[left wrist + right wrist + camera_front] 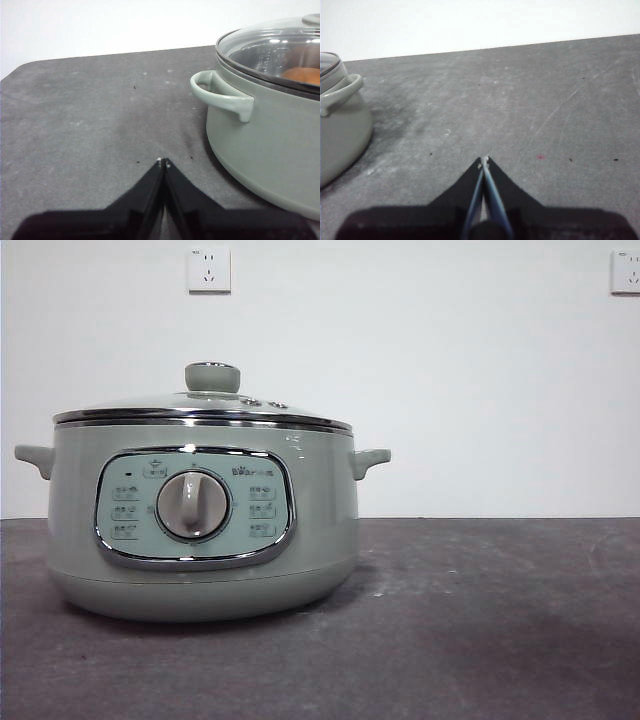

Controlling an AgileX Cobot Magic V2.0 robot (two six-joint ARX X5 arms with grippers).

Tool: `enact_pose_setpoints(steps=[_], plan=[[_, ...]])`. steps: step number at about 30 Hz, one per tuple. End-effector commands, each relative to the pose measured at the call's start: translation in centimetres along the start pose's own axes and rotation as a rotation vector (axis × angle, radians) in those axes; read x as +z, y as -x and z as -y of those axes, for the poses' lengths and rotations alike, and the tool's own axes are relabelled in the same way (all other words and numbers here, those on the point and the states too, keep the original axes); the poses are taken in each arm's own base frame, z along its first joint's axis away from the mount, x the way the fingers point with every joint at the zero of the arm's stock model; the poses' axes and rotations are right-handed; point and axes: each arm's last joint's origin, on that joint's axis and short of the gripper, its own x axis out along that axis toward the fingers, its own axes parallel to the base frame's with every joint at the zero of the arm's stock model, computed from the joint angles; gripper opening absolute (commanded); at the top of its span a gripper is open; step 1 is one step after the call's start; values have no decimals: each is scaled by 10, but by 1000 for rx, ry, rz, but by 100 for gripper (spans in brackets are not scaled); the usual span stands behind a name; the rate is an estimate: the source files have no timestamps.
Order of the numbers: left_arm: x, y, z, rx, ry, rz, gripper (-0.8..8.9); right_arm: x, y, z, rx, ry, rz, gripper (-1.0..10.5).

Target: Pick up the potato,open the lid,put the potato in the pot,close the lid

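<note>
Our left gripper (163,161) hangs low over the dark grey table (90,120), jaws pressed together on nothing, beside the large pale sage-green cooker pot (200,530). On the pot we see the domed glass lid (205,405) seated with its green knob up. Through the glass lies the orange-brown potato (302,75). Our right gripper (484,160) hovers low too, jaws closed and empty, well apart from the pot.
</note>
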Motion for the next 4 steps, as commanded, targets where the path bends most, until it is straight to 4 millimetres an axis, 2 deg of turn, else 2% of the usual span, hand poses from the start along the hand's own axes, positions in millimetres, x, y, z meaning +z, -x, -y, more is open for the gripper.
enact_pose_setpoints(steps=[1, 4], plan=[[-5, -2, 0, 5, 4, -10, -3, -5, -1, 1, -3, -8, -20, 1], [-5, -2, 0, 5, 4, -10, -3, -5, -1, 1, -3, -8, -20, 1]])
